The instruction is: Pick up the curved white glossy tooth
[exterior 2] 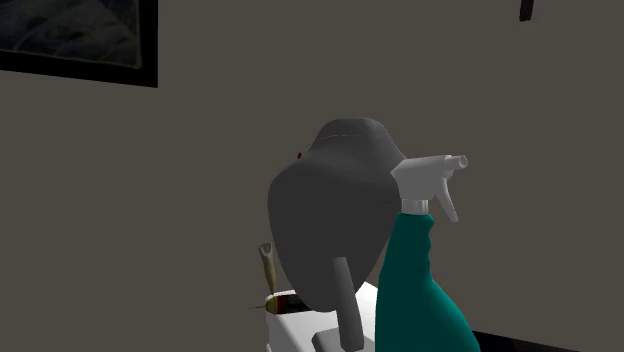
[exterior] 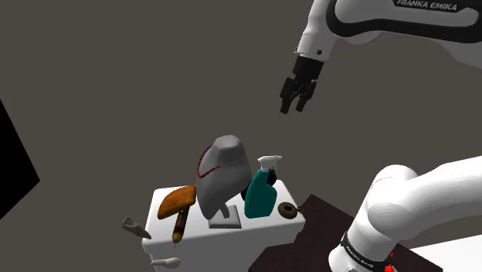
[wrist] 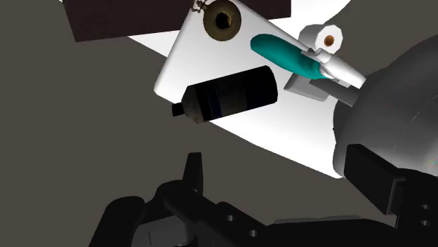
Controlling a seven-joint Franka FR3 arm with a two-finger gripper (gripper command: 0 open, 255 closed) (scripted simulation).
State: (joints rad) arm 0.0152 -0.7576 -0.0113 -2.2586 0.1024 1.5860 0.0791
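Pincer (exterior: 293, 107) hangs high above the white desk (exterior: 232, 238), fingers spread, nothing between them. The small curved white tooth (exterior: 164, 263) sits at the desk's lower corner, toward the shoulder view's left, below the screwdriver (exterior: 176, 202) and well apart from the pincer. A grey bust (exterior: 220, 174) and a teal spray bottle (exterior: 261, 196) stand on the desk.

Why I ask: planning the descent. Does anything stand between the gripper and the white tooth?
Seemingly the grey bust on the white table: in the shoulder view it lies between the high gripper and the tooth by the table's lower-left corner.
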